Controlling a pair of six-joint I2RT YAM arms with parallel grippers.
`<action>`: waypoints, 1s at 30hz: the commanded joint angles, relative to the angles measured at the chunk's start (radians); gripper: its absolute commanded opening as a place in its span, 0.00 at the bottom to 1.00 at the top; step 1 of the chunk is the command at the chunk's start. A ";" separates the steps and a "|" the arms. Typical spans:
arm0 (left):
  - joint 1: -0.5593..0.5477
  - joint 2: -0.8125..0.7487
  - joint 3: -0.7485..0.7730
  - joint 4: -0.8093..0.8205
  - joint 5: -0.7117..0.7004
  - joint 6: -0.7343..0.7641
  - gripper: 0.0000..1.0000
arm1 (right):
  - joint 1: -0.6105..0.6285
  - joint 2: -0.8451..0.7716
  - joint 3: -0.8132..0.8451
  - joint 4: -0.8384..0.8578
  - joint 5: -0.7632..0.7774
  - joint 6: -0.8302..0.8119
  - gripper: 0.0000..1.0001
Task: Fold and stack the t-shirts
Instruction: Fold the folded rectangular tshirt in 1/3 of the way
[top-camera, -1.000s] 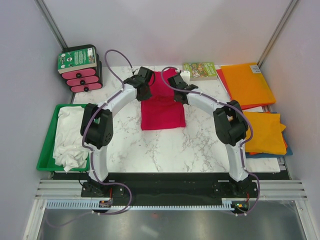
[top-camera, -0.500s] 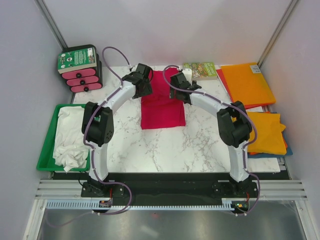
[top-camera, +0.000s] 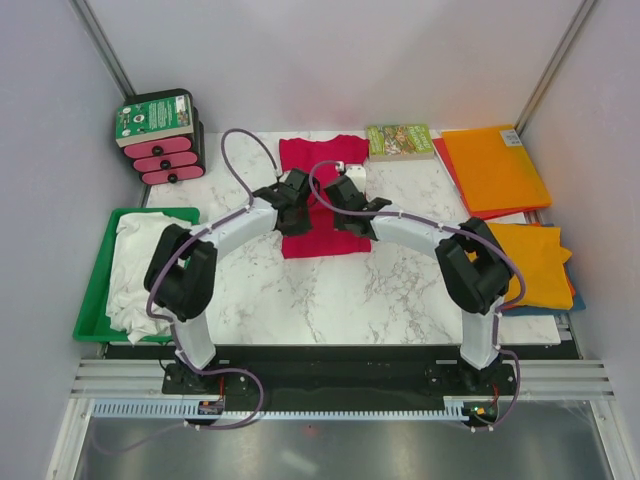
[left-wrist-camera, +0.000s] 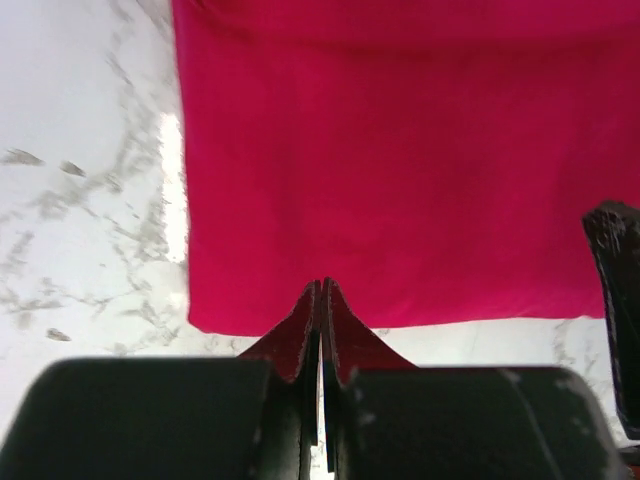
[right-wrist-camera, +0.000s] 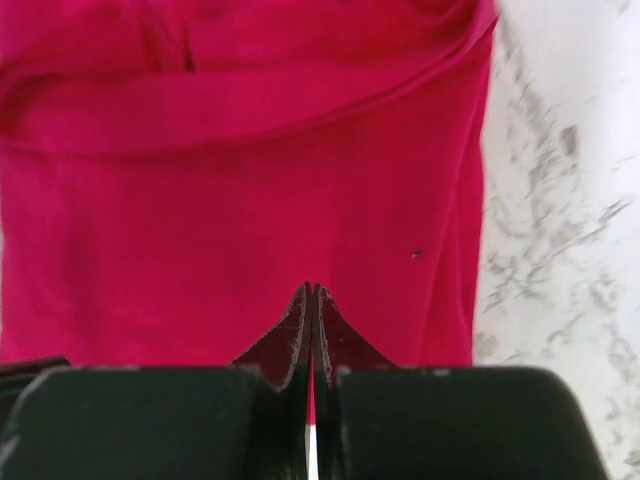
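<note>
The crimson red t-shirt (top-camera: 322, 160) lies flat in the middle of the marble table, its sides folded in. It fills the left wrist view (left-wrist-camera: 400, 180) and the right wrist view (right-wrist-camera: 250, 200). My left gripper (top-camera: 303, 212) hovers over the shirt's left half, shut, with nothing between its fingers (left-wrist-camera: 321, 290). My right gripper (top-camera: 335, 212) hangs beside it over the right half, also shut and empty (right-wrist-camera: 312, 292). A white t-shirt (top-camera: 135, 270) lies crumpled in the green tray (top-camera: 95, 290). Orange t-shirts (top-camera: 495, 165) (top-camera: 530, 262) lie at the right.
A small green-covered book (top-camera: 400, 140) lies at the back beside the red shirt. A black box with pink drawers (top-camera: 160, 140) stands at the back left. White walls close in the table on three sides. The right gripper's finger (left-wrist-camera: 612, 300) shows at the left wrist view's edge.
Both grippers have drawn back from the red shirt's far end to its middle. The shirt's far end, earlier under the arms, now shows lying flat.
</note>
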 joint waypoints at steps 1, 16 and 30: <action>-0.016 0.084 -0.017 0.046 0.040 -0.035 0.02 | 0.008 0.072 -0.014 -0.003 -0.017 0.058 0.00; -0.144 -0.092 -0.419 0.044 0.038 -0.192 0.02 | 0.241 -0.110 -0.391 -0.032 0.029 0.240 0.00; -0.458 -0.663 -0.737 -0.137 -0.005 -0.434 0.06 | 0.646 -0.322 -0.457 -0.371 0.288 0.612 0.05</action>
